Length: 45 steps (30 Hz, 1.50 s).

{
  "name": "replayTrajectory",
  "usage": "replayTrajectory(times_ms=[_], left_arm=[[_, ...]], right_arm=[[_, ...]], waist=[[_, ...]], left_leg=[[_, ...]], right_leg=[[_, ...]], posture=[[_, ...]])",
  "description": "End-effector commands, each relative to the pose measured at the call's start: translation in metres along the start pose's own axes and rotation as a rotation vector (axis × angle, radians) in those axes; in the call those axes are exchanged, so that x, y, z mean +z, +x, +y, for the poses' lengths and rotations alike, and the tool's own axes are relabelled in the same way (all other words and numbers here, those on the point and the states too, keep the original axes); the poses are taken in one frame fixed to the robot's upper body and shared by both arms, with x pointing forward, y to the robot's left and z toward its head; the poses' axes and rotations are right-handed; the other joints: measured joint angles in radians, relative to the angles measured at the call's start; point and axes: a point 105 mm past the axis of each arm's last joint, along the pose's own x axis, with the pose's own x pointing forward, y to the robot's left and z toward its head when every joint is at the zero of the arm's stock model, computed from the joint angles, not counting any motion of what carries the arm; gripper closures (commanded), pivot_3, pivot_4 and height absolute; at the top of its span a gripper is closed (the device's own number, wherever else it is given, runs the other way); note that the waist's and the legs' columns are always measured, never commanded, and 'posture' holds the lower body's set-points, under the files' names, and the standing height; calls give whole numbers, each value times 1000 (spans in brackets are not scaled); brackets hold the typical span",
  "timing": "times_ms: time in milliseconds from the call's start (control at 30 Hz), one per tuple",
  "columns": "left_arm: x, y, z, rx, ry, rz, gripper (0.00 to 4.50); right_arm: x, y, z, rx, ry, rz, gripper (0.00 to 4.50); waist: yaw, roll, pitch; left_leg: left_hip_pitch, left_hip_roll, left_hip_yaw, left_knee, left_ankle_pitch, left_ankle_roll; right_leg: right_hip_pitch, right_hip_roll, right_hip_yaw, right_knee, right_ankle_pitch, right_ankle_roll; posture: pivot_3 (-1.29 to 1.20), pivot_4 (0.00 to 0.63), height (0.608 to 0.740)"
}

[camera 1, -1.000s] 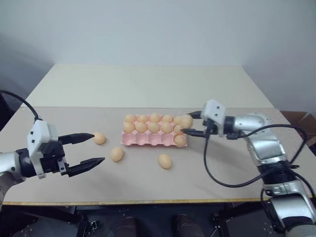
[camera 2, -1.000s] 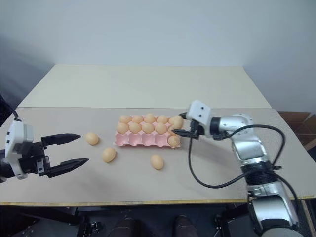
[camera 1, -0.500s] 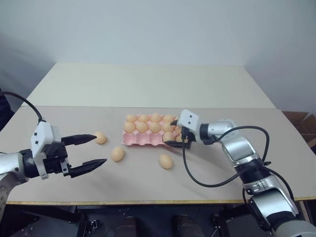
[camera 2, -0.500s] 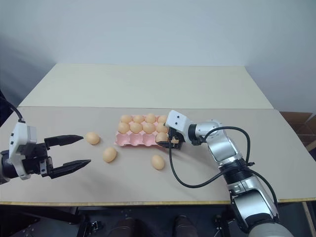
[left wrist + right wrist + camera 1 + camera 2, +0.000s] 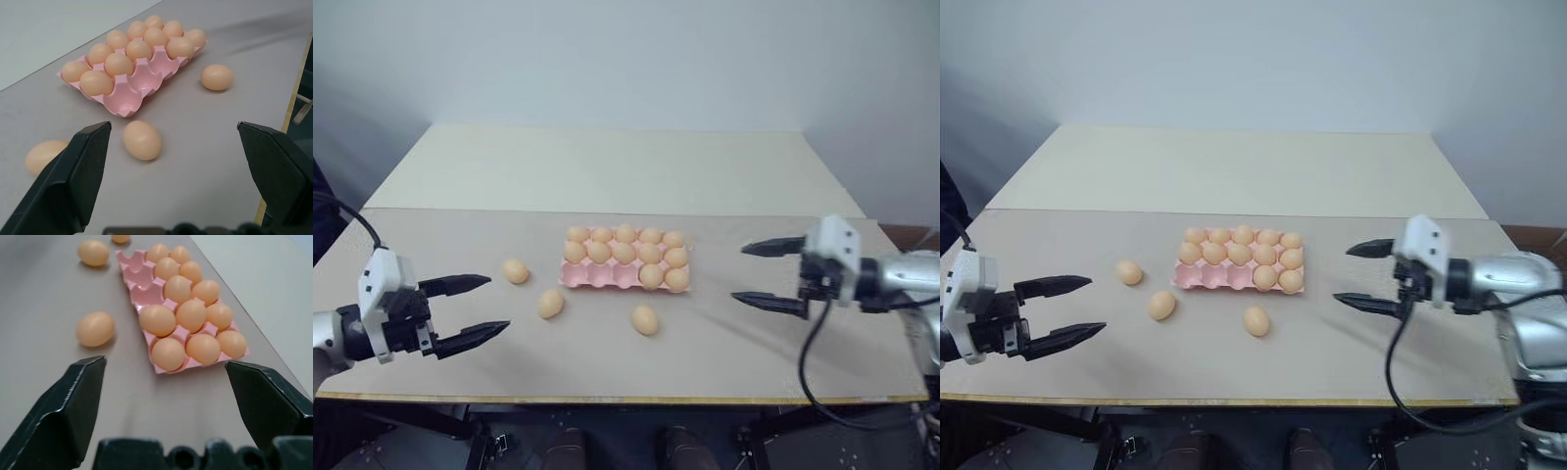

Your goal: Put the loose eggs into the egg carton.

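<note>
Three loose eggs [image 5: 645,319] lie on the desk [image 5: 607,362] beside the egg carton [image 5: 625,260] — left gripper [image 5: 468,310] and right gripper [image 5: 764,274] both released, empty.

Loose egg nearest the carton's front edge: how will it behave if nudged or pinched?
That loose egg lies on its side on the flat table, so it will probably roll. Its smooth oval shell may slip between narrow fingers, and it likely cracks if squeezed.
</note>
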Motion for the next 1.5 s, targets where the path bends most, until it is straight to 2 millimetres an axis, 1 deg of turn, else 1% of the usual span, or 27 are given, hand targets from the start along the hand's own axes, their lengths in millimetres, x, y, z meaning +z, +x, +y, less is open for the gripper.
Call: replayTrajectory(times_ms=[33, 100, 133, 500, 600, 733, 833, 900, 967, 1000, 1100, 1133, 1200, 1333, 1433, 1500], left_arm=[[5, -8, 2, 9, 39, 8, 0], [5, -9, 3, 13, 34, 3, 0], [5, -8, 3, 14, 34, 3, 0], [9, -6, 4, 11, 37, -1, 0], [10, -6, 4, 13, 38, -4, 0], [11, -2, 4, 12, 44, -12, 0], [12, 2, 4, 6, 47, -17, 0], [12, 4, 4, 1, 48, -21, 0], [13, 5, 3, -4, 50, -23, 0], [13, 5, 3, -6, 51, -25, 0], [14, 6, 2, -9, 55, -26, 0], [14, 6, 2, -9, 57, -26, 0], [15, 7, 1, -10, 61, -27, 0], [15, 6, 0, -7, 66, -24, 0], [13, 4, -1, -1, 66, -20, 0], [12, 4, -1, 3, 65, -18, 0]], right_arm=[[9, -15, 9, 3, -13, -24, 26], [7, -15, 12, -11, -3, -19, 26], [7, -14, 13, -17, 2, -23, 26], [13, -10, 14, -11, -6, -41, 26], [17, -4, 14, 3, -15, -54, 26], [20, 19, 23, 40, -25, -71, 26], [12, 42, 35, 95, -57, -47, 26], [7, 64, 41, 113, -90, -28, 26], [6, 83, 44, 128, -109, -27, 26], [5, 96, 47, 140, -120, -28, 26], [4, 122, 51, 158, -133, -24, 26], [1, 132, 51, 157, -137, -8, 26], [-5, 146, 51, 152, -146, 22, 26], [-15, 158, 51, 152, -155, 83, 26], [-16, 161, 53, 160, -148, 87, 608], [-15, 162, 55, 167, -137, 75, 1281]], waist=[[-1, 0, 0], [-1, 0, 0], [-1, 0, 0], [1, 0, 0], [1, 0, 0], [-2, 0, 0], [-1, 0, 0], [0, 0, 0], [-2, 0, 0], [-4, 0, 0], [-6, 0, 0], [-6, 0, 0], [-5, 0, 0], [0, 0, 0], [0, 0, 0], [-1, 0, 0]], left_leg=[[1, 0, 0, 0, 0, 0], [3, 0, 1, 0, -1, -2], [2, 0, 1, 0, -3, -6], [0, -1, 2, 0, -3, -5], [0, -1, 2, 0, -2, -4], [0, -1, 2, 0, -3, -5], [0, 0, 2, 0, -3, -5], [0, 0, 2, 0, -3, -5], [-1, -1, 3, 0, -2, -4], [-2, -1, 3, 0, -2, -3], [-2, -1, 3, 0, 0, 0], [-2, -1, 3, 0, 0, 0], [-3, -1, 3, 0, 0, 0], [-4, -1, 3, 0, 0, 0], [-4, -1, 3, 0, 0, 0], [-3, -1, 3, 0, 0, 0]], right_leg=[[1, 0, 0, 0, 0, 0], [1, 0, 0, 0, 0, 0], [1, 0, 1, 0, 0, 0], [0, -2, 1, -1, 0, 0], [-1, -2, 1, -1, 0, 0], [-1, -2, 1, -1, 0, 0], [-1, -1, 1, 0, 0, 0], [-1, -1, 1, -1, 0, 0], [-2, -2, 1, -1, 0, 0], [-2, -2, 1, 0, 0, 0], [-3, -1, 1, 0, 0, 0], [-3, -1, 1, 0, 0, 0], [-4, -1, 1, 0, 0, 0], [-3, -2, 1, 0, 0, 0], [-4, -2, 1, 0, 0, 0], [-4, -1, 1, 0, 0, 0]], posture=[[0, 150, 740], [0, 150, 740], [0, 150, 740], [0, 150, 740], [0, 150, 740], [0, 150, 740], [0, 150, 740], [0, 150, 740], [0, 150, 740], [0, 150, 740], [0, 150, 740], [0, 150, 740], [0, 150, 740], [0, 150, 740], [0, 150, 740], [0, 150, 740]])
